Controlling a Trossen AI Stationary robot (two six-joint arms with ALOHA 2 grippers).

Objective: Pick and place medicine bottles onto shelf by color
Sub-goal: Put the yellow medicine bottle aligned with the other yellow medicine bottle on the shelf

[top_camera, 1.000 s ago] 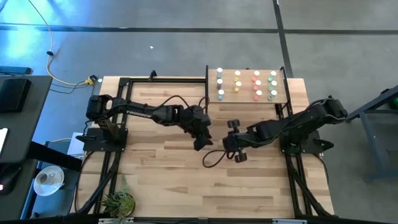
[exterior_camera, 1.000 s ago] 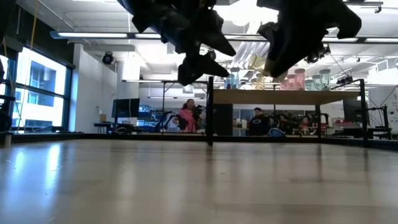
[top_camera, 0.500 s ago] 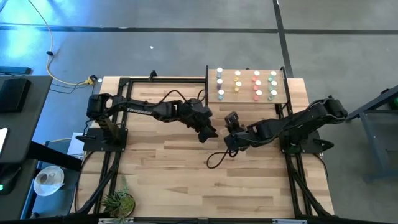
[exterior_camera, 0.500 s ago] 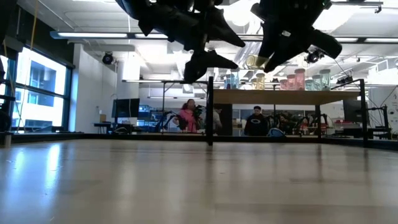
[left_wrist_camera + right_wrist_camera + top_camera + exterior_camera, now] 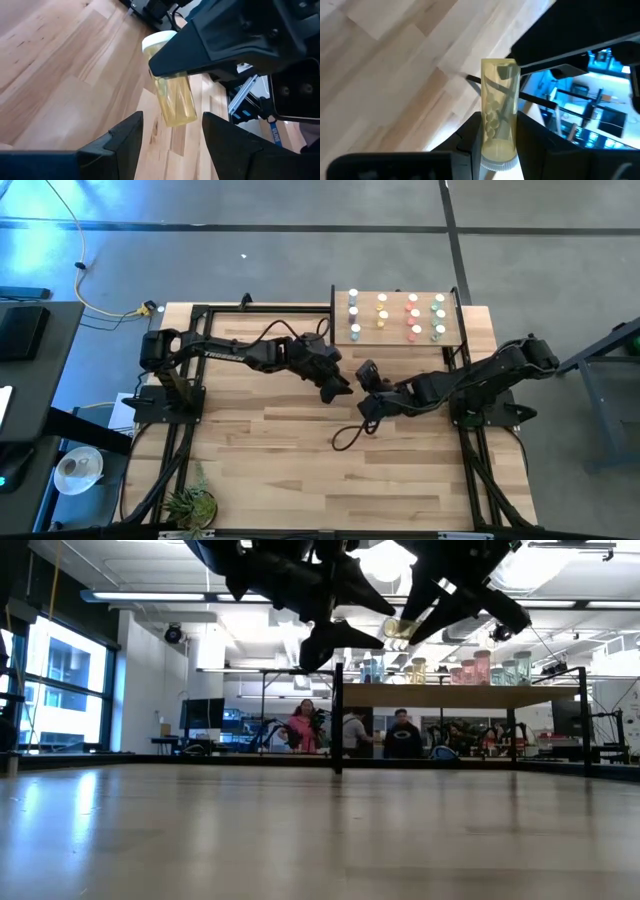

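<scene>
Pale plank tabletop [image 5: 270,470] filled the middle of the high view, with grey floor around it and a small plant [image 5: 190,505] at the lower left. At the upper right of the table stood the shelf [image 5: 395,338], a pale board carrying rows of white-capped medicine bottles [image 5: 382,311] grouped in columns by colour. Both arms met near the centre of the frame, just below the shelf's left end. The right gripper [image 5: 499,131] had its fingers clamped around a yellow bottle [image 5: 498,107], near the white cap. The left gripper [image 5: 172,132] stood with its fingers spread apart, holding nothing, just beside that bottle. In the low view, people [image 5: 405,735] showed in the room beyond the table.
</scene>
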